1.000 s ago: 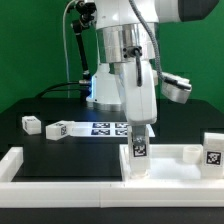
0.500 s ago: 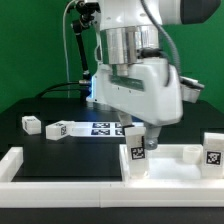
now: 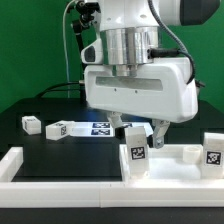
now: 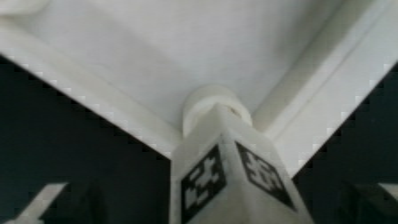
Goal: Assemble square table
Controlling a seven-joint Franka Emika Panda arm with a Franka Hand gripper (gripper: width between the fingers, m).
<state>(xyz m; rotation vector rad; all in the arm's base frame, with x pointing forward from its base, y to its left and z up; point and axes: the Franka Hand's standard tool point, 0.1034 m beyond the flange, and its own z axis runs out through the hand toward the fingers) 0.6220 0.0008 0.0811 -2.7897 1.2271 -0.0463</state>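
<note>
Work on the table looks only partly done. One short chunky white plastic leg (image 3: 134, 155) stands upright in a corner of the white square plastic panel with a raised rim (image 3: 172, 160), right under the robot's two-finger gripper (image 3: 142, 133). The gripper has let go of it.

I think two legs are left to do. The first loose leg (image 3: 30, 124) and second loose leg (image 3: 60, 128) lie on the black table (image 3: 60, 150), well apart from the panel. Another leg (image 3: 212, 150) stands in the panel's corner at the exterior view's right.

No box or bowl shows. The rimmed panel holds two legs.
</note>
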